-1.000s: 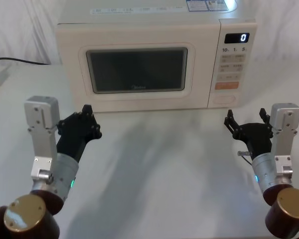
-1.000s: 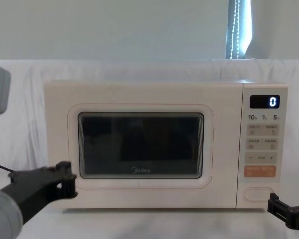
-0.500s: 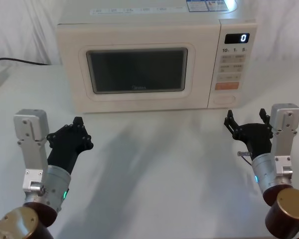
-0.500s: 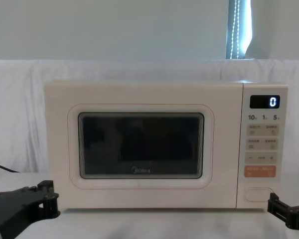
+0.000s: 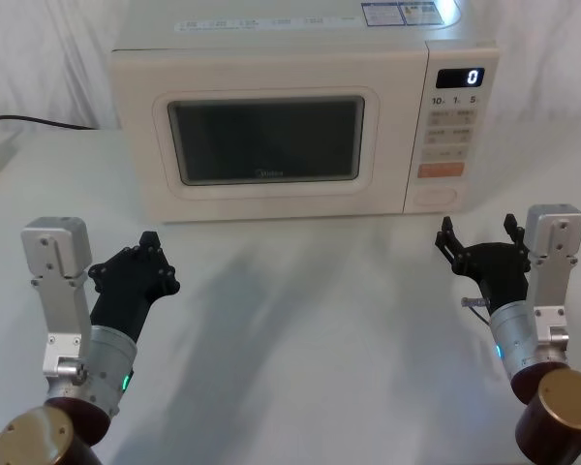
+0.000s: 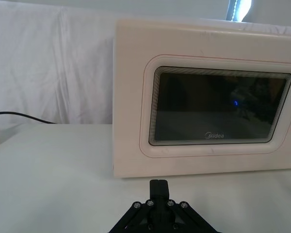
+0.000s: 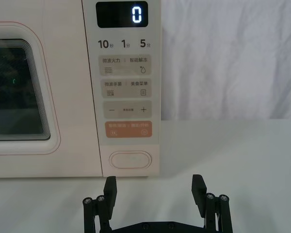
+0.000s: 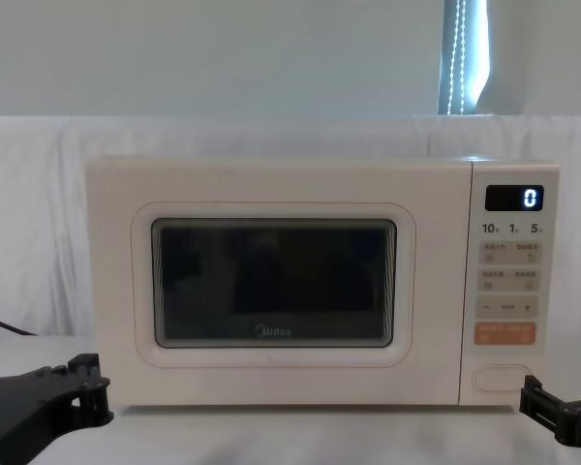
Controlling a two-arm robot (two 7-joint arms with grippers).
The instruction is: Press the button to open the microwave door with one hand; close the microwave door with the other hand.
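While the microwave door [image 5: 263,140] sits flush, left tool [image 5: 147,254] pressed together, right tool [image 5: 476,240] spread, both low before it.

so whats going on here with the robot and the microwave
Nothing is being touched right now. The microwave door is shut and the display reads 0. The right gripper hovers over the table in front of the control panel with its fingers open, roughly in line with the wide oval button at the bottom of the panel. The left gripper sits low over the table, short of the microwave's left front corner, fingers closed.
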